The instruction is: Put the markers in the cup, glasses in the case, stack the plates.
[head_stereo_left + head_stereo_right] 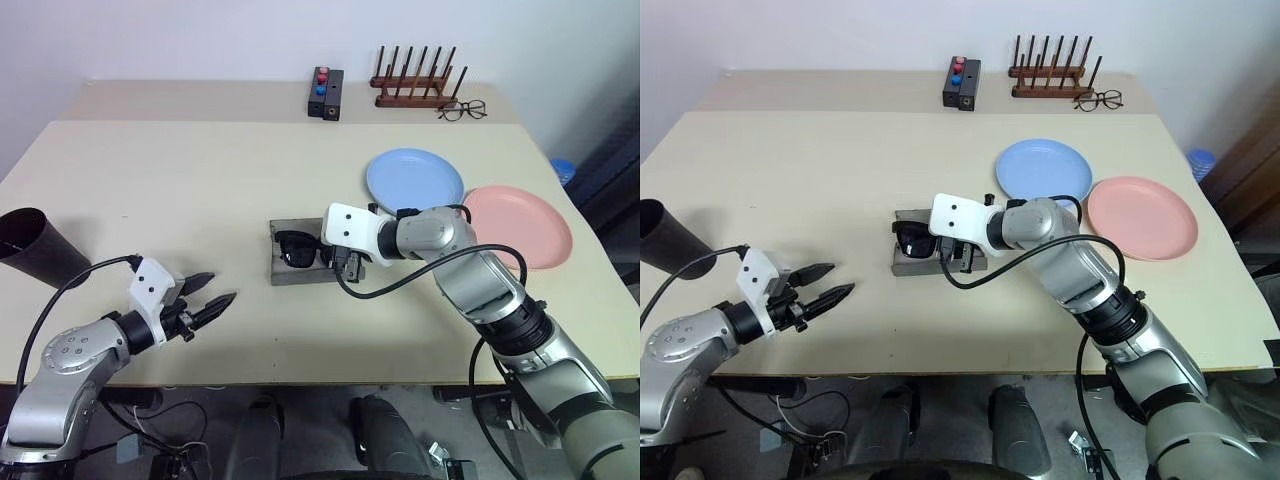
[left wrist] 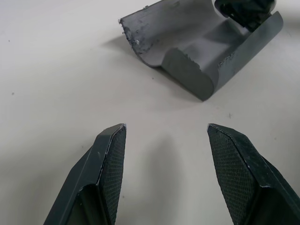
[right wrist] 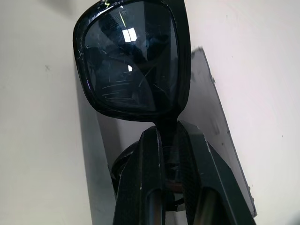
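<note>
Left hand (image 1: 208,296) hovered low over the near left part of the desk (image 1: 180,180), its two black fingers (image 2: 110,161) spread apart with nothing between them, pointing toward the case. Further left, at the desk's edge, the dark cup (image 1: 35,247) stood upright, mouth facing up; whether the markers were inside it could not be told.

Near the middle of the desk sat the grey case (image 1: 290,262), open, with the black sunglasses (image 1: 297,246) over it. Right hand (image 1: 345,264) reached in from the right, and its fingers (image 3: 150,178) were pinched tight on the bridge of the sunglasses, one dark lens standing clear beyond the fingertips. The frame looked to be resting on or just above the case's shell, though the contact was hard to judge.

To the right, the light blue plate (image 1: 415,178) lay flat, and the salmon pink plate (image 1: 525,225) lay just beside it, the two side by side and not stacked.

Along the far edge stood a black box (image 1: 326,93) with red and blue buttons, a wooden peg rack (image 1: 418,82), and thin-framed eyeglasses (image 1: 462,110).
</note>
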{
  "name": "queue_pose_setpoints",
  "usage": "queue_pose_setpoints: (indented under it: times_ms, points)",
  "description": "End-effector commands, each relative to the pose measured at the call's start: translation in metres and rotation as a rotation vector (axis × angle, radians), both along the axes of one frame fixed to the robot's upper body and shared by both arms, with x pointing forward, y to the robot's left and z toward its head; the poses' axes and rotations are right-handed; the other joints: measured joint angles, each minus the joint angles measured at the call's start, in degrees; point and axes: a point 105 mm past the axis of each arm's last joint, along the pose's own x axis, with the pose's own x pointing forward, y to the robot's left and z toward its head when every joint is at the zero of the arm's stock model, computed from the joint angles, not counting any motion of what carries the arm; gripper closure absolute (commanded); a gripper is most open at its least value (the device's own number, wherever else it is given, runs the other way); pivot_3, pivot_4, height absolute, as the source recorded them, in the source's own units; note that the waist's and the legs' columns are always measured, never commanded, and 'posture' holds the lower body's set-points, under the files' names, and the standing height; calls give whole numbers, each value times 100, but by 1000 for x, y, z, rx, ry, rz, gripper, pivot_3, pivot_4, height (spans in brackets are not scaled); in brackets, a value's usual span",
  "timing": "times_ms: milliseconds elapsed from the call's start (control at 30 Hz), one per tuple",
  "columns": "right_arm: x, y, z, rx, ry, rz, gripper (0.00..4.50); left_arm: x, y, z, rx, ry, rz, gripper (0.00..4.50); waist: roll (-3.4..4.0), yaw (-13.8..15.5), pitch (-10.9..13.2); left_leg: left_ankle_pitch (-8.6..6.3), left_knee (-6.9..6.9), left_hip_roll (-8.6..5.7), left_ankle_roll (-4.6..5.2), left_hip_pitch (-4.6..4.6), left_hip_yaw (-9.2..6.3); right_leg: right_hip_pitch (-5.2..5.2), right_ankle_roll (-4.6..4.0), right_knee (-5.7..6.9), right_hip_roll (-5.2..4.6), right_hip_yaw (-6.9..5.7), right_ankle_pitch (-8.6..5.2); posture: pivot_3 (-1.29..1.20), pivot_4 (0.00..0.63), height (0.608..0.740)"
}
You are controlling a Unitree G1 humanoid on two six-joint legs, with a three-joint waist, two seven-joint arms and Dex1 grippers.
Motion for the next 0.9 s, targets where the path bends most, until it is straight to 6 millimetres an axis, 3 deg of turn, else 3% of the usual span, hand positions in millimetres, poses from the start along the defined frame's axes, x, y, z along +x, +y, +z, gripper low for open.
queue_pose_setpoints:
  times_ms: [33,400,600,800,900]
  points:
    - [3,2,-3,-5,-22,-9,4485,3,-6,7,5,-39,-22,1688,0,2,0,0,0,0,0,0,0,0,0,0,0,0,0,0,150,738]
    - [10,2,-7,-13,-28,-24,4485,4,-6,3,4,-30,-23,1688,0,2,0,0,0,0,0,-1,1,0,0,-1,0,0,0,0,150,738]
    - [9,5,6,37,-59,-3,1748,6,-7,3,-13,-25,-5,1688,0,2,0,0,0,0,0,-1,1,-1,0,-1,0,0,0,0,150,738]
    - [2,6,29,112,-91,55,1748,21,-8,30,-154,-33,47,1688,0,12,0,0,0,0,0,-2,1,0,1,-1,0,0,0,0,150,738]
    - [-3,3,39,147,-101,79,1684,39,-10,50,-223,-50,86,2582,0,31,0,0,1,0,0,-2,0,2,2,1,1,-1,1,0,150,738]
